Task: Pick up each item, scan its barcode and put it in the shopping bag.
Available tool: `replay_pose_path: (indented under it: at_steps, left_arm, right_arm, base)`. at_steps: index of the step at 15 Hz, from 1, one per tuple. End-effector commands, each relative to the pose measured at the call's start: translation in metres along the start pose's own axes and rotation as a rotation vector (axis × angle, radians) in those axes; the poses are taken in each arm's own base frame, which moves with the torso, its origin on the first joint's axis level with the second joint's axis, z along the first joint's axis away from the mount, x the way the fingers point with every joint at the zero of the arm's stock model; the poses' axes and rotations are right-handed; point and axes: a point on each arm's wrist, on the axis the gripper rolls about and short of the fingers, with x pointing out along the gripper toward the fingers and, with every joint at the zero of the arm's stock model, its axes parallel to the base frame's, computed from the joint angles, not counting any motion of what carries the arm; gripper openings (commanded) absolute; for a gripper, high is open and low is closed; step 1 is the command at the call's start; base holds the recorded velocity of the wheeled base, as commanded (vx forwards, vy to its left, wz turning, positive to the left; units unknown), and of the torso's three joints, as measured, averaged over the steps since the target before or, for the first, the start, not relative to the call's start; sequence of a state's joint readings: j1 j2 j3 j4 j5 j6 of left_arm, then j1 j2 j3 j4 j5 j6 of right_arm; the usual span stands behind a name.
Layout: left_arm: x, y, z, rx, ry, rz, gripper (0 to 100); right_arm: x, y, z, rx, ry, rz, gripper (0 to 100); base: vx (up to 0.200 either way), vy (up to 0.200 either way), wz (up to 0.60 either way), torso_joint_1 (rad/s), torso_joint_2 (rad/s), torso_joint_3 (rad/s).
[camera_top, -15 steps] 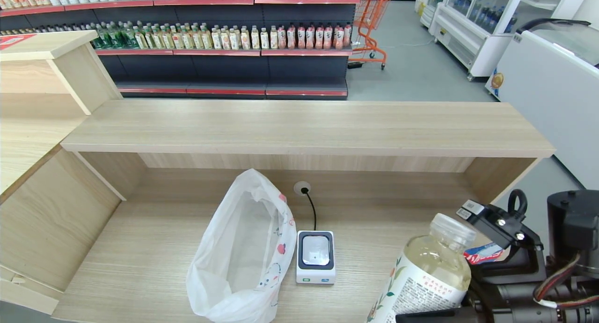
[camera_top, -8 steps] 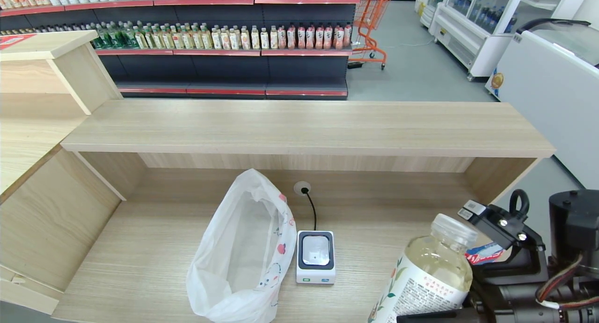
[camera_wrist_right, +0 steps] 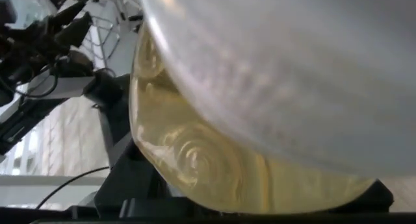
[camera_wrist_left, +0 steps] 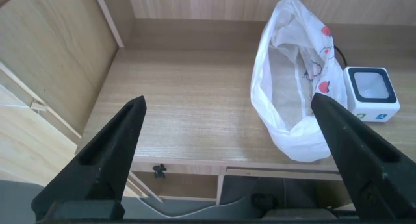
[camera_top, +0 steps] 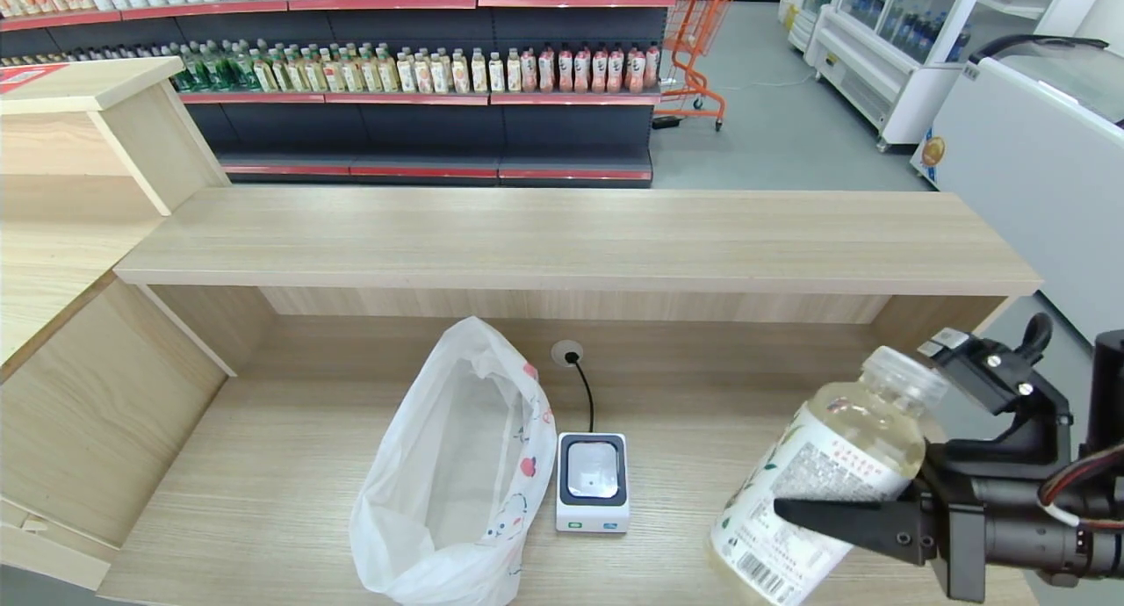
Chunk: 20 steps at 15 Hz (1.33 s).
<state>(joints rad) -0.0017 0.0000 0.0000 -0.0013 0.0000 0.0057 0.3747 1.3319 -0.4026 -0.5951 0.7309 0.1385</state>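
Bottle [camera_top: 847, 443] tilted, clamped in right tool [camera_top: 812, 492], right of scanner [camera_top: 593, 481].

Wooden counter [camera_top: 571, 237], drink shelves [camera_top: 421, 70], freezers [camera_top: 1027, 123], grey floor [camera_top: 773, 132].

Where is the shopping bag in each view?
Head view: shopping bag lower centre, just left of the scanner.
Left wrist view: shopping bag beyond the open left pincer, beside the scanner.
Right wrist view: the held bottle is up against the camera.
Shared landmark: the scanner.
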Motion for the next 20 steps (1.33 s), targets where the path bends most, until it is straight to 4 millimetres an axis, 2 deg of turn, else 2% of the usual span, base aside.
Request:
replay_pose_path:
  at_steps: [1,3,5,6,8,10,12,14,16,17,18,20]
  left_arm:
    - [0.0,0.0,0.0,0.0,0.0,0.0,100]
    - [0.0,0.0,0.0,0.0,0.0,-0.001,100]
    - [0.0,0.0,0.0,0.0,0.0,0.0,100]
    - [0.0,0.0,0.0,0.0,0.0,0.0,100]
    - [0.0,0.0,0.0,0.0,0.0,0.0,100]
    - [0.0,0.0,0.0,0.0,0.0,0.0,100]
    - [0.0,0.0,0.0,0.0,0.0,0.0,100]
    - [0.0,0.0,0.0,0.0,0.0,0.0,100]
    - [0.0,0.0,0.0,0.0,0.0,-0.001,100]
    - [0.0,0.0,0.0,0.0,0.0,0.0,100]
    - [0.0,0.0,0.0,0.0,0.0,0.0,100]
    - [0.0,0.0,0.0,0.0,0.0,-0.001,100]
  right_arm:
    - [-0.018,-0.01,0.005,-0.017,-0.064,-0.145,0]
    - [-0.022,-0.02,0.005,-0.1,-0.067,-0.342,0]
    - [-0.021,-0.032,-0.008,-0.133,0.024,-0.537,0]
    - [-0.025,-0.036,-0.016,-0.125,0.068,-0.691,0]
    - [-0.034,-0.041,-0.015,-0.147,0.09,-1.009,0]
    - [-0.047,-0.044,-0.01,-0.151,0.066,-1.133,0]
    - [-0.054,-0.043,-0.004,-0.179,0.037,-1.164,0]
    - [-0.052,-0.034,0.0,-0.243,0.031,-1.102,0]
    - [-0.048,-0.026,0.008,-0.491,0.051,-0.987,0]
    - [-0.048,-0.025,0.009,-0.554,0.059,-0.97,0]
    - [-0.052,-0.024,0.017,-0.75,0.075,-0.976,0]
    - [-0.059,-0.021,0.021,-0.914,0.112,-0.992,0]
  base:
    - [0.0,0.0,0.0,0.0,0.0,0.0]
    - [0.0,0.0,0.0,0.0,0.0,0.0]
    - [0.0,0.0,0.0,0.0,0.0,0.0]
    - [0.0,0.0,0.0,0.0,0.0,0.0]
    - [0.0,0.0,0.0,0.0,0.0,0.0]
    - [0.0,0.0,0.0,0.0,0.0,0.0]
    - [0.0,0.0,0.0,0.0,0.0,0.0]
    - [0.0,0.0,0.0,0.0,0.0,0.0]
    - [0.0,0.0,0.0,0.0,0.0,0.0]
    - [0.0,0.0,0.0,0.0,0.0,0.0]
    - [0.0,0.0,0.0,0.0,0.0,0.0]
    - [0.0,0.0,0.0,0.0,0.0,0.0]
